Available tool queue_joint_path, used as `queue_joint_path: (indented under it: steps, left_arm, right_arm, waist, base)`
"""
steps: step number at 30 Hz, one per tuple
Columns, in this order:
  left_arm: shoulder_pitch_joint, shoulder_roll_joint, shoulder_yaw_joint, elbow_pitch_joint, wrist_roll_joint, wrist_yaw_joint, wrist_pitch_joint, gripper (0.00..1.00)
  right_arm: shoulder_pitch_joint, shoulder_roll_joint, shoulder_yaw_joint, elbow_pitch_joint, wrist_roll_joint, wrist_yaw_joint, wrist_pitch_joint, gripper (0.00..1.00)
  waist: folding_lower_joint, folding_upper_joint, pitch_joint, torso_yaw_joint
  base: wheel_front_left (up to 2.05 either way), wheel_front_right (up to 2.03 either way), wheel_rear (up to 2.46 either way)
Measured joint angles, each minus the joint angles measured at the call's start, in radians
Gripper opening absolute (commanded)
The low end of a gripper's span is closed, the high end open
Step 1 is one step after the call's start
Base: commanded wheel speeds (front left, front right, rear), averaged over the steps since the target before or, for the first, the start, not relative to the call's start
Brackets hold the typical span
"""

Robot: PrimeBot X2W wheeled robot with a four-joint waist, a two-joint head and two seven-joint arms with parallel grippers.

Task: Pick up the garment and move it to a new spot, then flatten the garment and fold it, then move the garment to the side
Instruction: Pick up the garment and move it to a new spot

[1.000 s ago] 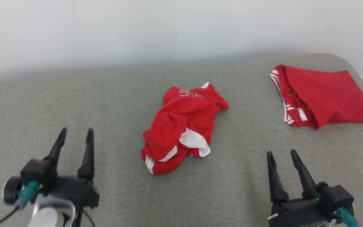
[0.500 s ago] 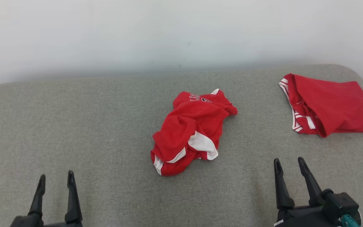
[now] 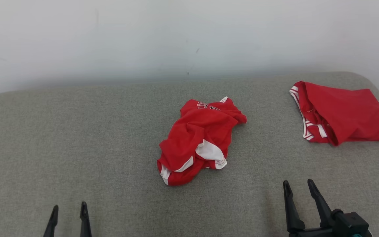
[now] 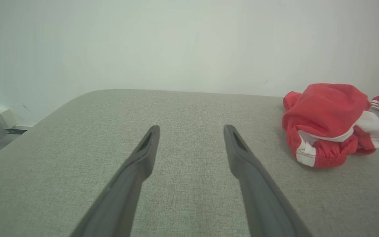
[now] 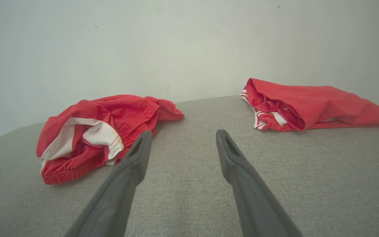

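A crumpled red garment (image 3: 197, 140) with white trim lies bunched in the middle of the grey padded table (image 3: 77, 138); it also appears at the right of the left wrist view as the garment (image 4: 327, 123) and at the left of the right wrist view as the garment (image 5: 100, 131). My left gripper (image 3: 69, 210) is open low at the near left, well apart from it, as the left gripper (image 4: 191, 131) confirms over bare cloth. My right gripper (image 3: 297, 186) is open at the near right, empty, seen again as the right gripper (image 5: 183, 136).
A second red garment (image 3: 341, 112), folded flat, lies at the far right of the table, near its rounded corner; it shows as the folded garment (image 5: 308, 103) too. A pale wall (image 3: 176, 39) rises behind the table. Off the table's left end is floor with a pale box (image 4: 2, 120).
The head camera has tilted, shifting the whole picture. Both grippers have drawn back toward the near edge, the left one much further. The garments lie as before.
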Motion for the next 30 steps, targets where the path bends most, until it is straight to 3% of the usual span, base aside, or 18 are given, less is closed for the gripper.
queue_joint_path:
  steps: [16,30]
  left_arm:
    - [0.009,-0.021,0.012,0.023,0.03,-0.031,0.0,1.0]
    - [0.018,-0.024,0.008,0.024,0.033,-0.033,0.0,1.0]
  right_arm:
    - [0.009,0.0,0.014,0.017,-0.002,0.0,0.0,1.0]
    - [0.01,0.0,0.021,0.018,-0.002,0.0,0.0,1.0]
  waist:
    - [0.0,0.0,-0.012,0.001]
    - [0.0001,0.0,-0.009,0.002]
  base:
    - [0.0,0.0,0.0]
    - [0.0,0.0,0.0]
